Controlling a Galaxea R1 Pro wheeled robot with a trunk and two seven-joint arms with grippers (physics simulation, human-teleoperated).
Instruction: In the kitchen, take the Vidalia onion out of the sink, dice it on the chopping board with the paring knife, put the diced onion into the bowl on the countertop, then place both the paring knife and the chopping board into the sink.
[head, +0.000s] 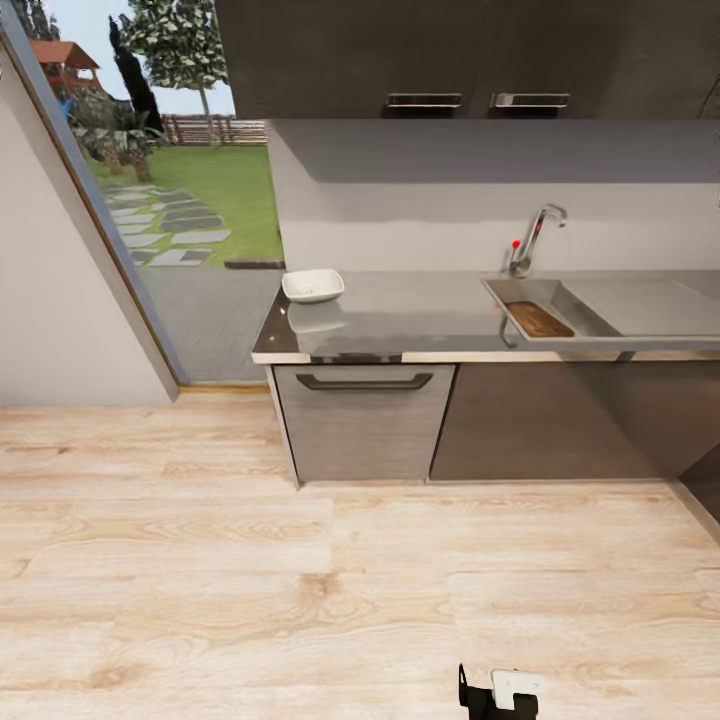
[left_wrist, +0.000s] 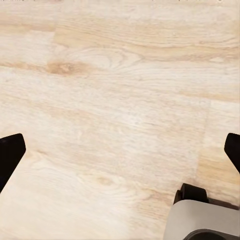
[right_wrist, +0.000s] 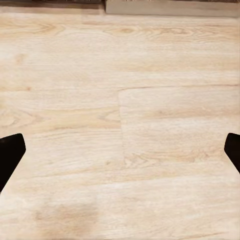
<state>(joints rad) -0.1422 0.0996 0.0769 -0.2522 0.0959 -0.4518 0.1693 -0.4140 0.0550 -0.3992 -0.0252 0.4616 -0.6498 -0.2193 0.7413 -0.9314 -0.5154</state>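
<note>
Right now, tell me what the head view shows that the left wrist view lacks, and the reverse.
Head view alone: the countertop with the white bowl near its left end, the sink with the chopping board lying in its basin, the tap, and dark cabinets below. Left wrist view alone: the left gripper, its dark fingers spread wide apart, holding nothing, and a grey rounded part of the robot. Both share the pale wooden floor.

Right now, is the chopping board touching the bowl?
Apart. The head view shows the bowl on the countertop's left end and the chopping board inside the sink, bare steel between them.
</note>
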